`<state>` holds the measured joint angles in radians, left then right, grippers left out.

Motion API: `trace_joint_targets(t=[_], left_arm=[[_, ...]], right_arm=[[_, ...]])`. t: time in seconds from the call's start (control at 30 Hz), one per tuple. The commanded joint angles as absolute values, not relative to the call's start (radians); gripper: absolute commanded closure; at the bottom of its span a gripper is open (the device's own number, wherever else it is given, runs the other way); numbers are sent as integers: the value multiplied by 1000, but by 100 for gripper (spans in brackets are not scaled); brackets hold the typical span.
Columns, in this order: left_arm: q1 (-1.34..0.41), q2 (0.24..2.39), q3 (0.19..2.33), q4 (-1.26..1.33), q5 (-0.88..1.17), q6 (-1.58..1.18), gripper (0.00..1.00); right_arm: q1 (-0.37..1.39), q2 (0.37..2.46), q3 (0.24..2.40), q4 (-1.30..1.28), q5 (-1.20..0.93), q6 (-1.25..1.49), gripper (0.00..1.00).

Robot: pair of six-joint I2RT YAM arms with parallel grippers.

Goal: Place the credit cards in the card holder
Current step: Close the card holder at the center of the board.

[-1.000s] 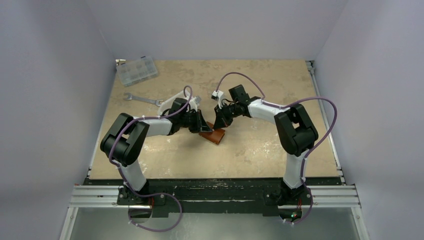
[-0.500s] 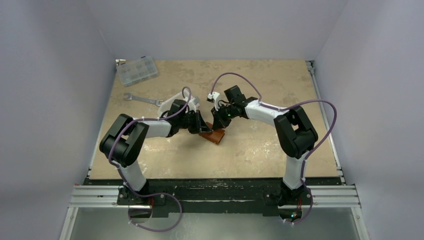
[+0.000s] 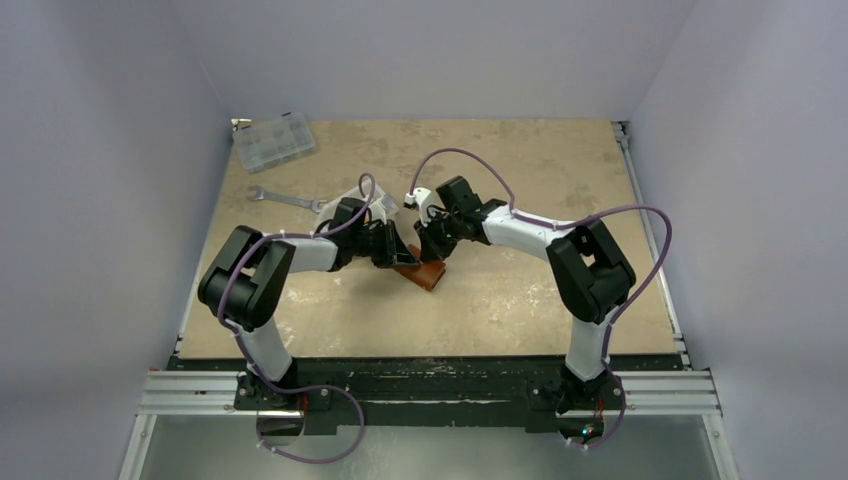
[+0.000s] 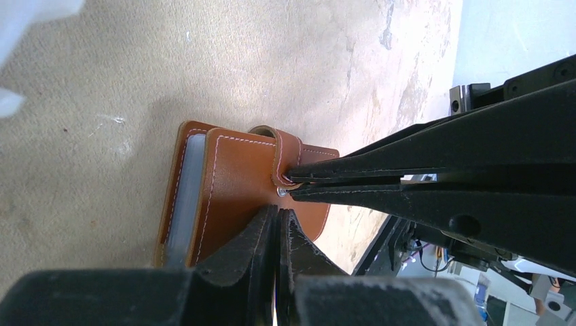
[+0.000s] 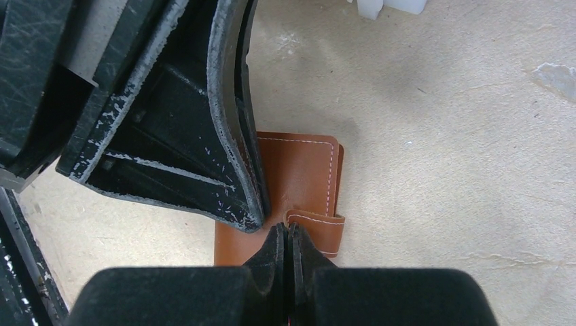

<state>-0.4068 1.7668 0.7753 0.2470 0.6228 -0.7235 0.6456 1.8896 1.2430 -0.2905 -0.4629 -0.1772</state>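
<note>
While the tan table (image 3: 520,290) fills the middle of the overhead view, the left arm (image 3: 250,280) and the right arm (image 3: 590,265) bend inward from the lower edge and meet just left of the frame's centre. At the upper left corner of the table lies a clear compartmented box (image 3: 273,141), and just below it a silver wrench (image 3: 285,198), both well apart from where the arms meet.

The card holder (image 3: 428,272) lies flat on the table at the centre of the overhead view, folded shut, brown cover up. A pale grey layer shows between its two covers at the left of the left wrist view.

The left gripper (image 4: 277,216) has its fingers pressed together, tips at the middle of the holder's cover; whether they nip the leather cannot be told. The right gripper (image 5: 286,234) is likewise clenched, its tips against the end of the closing strap (image 5: 319,227), and whether the strap sits between them cannot be told either. Beside those tips in the left wrist view sits the small metal snap stud (image 4: 281,192).
</note>
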Motion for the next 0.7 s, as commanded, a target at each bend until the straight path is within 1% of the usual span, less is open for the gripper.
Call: trace_joint_targets(t=[0.0, 0.17, 0.27, 0.43, 0.67], left_arm=[[-386, 1837, 744, 146, 452, -671, 100], [-379, 1826, 738, 141, 434, -669, 100], [-363, 1828, 723, 138, 428, -660, 100], [-360, 1834, 709, 143, 436, -654, 100], [-360, 1823, 709, 159, 451, -662, 100]], right_arm=[[706, 1913, 1173, -432, -502, -124, 100], [706, 1917, 1119, -367, -579, -84, 100], [702, 1896, 1061, -275, -622, -20, 100], [636, 1864, 1011, -200, -675, 64, 100], [633, 1851, 1014, -244, -599, 6, 100]])
